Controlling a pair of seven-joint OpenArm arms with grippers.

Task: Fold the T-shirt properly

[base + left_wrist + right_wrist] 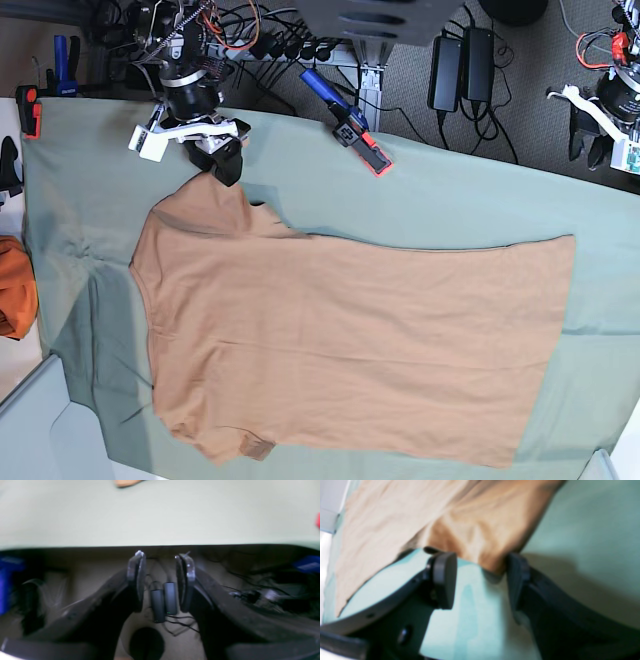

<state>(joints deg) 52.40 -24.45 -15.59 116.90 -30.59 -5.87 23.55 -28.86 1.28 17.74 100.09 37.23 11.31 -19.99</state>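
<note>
Right gripper (222,160) at eleven o'clock, jaws open beside T-shirt (350,340) sleeve; left gripper (160,565) open, empty; risks pinching green sheet (450,200).

I see a green sheet (430,200) covering the table, an orange thing (14,285) at its left edge, and two black adapters (460,65) on the far floor.
</note>
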